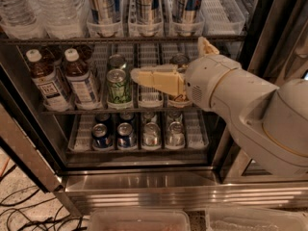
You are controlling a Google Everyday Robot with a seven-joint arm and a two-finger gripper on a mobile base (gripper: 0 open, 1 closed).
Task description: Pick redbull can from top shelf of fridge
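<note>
The fridge [144, 182] stands open in front of me. On its top shelf [125, 40] three tall slim cans stand in clear cup fronts. The middle one, silver with thin dark-blue checked lines, is the redbull can [147, 1]. The cans to its left [103, 4] and right [187, 1] have broader blue-and-silver panels. My gripper [137, 75] is cream-coloured and reaches in from the right. It points left at the level of the middle shelf, below the redbull can and just right of a green can [119, 85]. It touches no can that I can see.
Water bottles [43, 6] stand at the top left. Two brown drink bottles [79, 78] are on the middle shelf. Several short cans [139, 131] sit on the lower rack. The dark door frame [269, 37] is on the right. Cables [24, 211] lie on the floor and plastic bins [139, 220] stand below.
</note>
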